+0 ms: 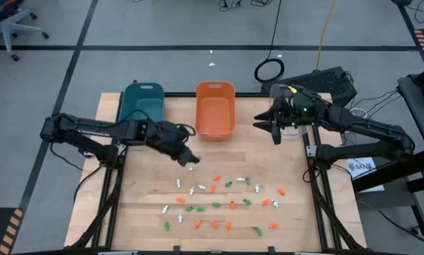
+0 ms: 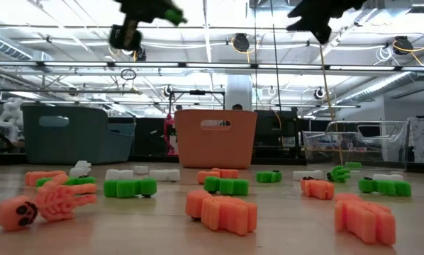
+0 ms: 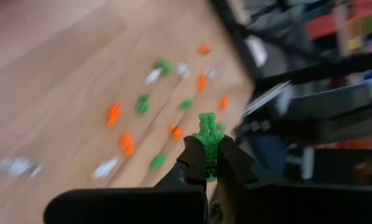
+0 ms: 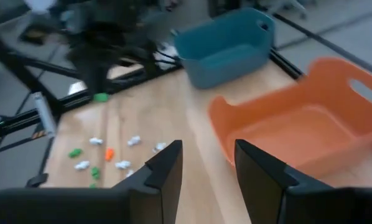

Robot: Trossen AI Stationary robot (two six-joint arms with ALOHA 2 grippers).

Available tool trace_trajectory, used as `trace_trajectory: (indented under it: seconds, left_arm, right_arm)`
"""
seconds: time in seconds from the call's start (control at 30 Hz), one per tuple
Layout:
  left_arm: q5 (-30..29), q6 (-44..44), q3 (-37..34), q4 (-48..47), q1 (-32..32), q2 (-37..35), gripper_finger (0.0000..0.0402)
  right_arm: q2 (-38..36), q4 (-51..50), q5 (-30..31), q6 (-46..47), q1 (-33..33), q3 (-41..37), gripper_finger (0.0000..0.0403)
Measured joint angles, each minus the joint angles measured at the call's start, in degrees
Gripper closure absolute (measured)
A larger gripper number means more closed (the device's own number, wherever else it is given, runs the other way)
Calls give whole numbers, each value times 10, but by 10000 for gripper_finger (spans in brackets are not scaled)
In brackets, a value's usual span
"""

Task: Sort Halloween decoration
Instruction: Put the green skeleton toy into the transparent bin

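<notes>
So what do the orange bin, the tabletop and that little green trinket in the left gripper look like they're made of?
Orange bin: likely moulded plastic with a matte finish, one even colour and a cut-out handle slot.
Tabletop: wood, apparently butcher-block style, pale planks with visible seams.
Green trinket pinched in the left gripper: probably plastic, with uniform bright colour and ribbed moulded shape; rubbery can't be ruled out.

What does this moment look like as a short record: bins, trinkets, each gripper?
bins: teal bin, orange bin and clear bin along the table's far edge
trinkets: orange, white and green pieces scattered on the wooden table
left gripper: raised above the table, shut on a green trinket
right gripper: open, empty, hovering by the orange bin
</notes>
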Motion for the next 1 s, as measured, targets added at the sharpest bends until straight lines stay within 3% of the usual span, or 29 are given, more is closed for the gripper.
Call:
trace_trajectory:
  seconds: [0.2,0.4,0.73,1.0]
  left_arm:
    - [50,28,0,125,42,4,397]
    - [105,58,1,191,86,18,396]
    - [217,27,0,312,119,66,394]
    - [242,16,0,338,124,86,394]
  right_arm:
    - [13,89,0,-36,52,0,270]
    - [53,132,-15,-32,84,1,271]
    - [134,133,-51,-73,102,86,271]
    - [195,96,-76,-103,99,145,271]
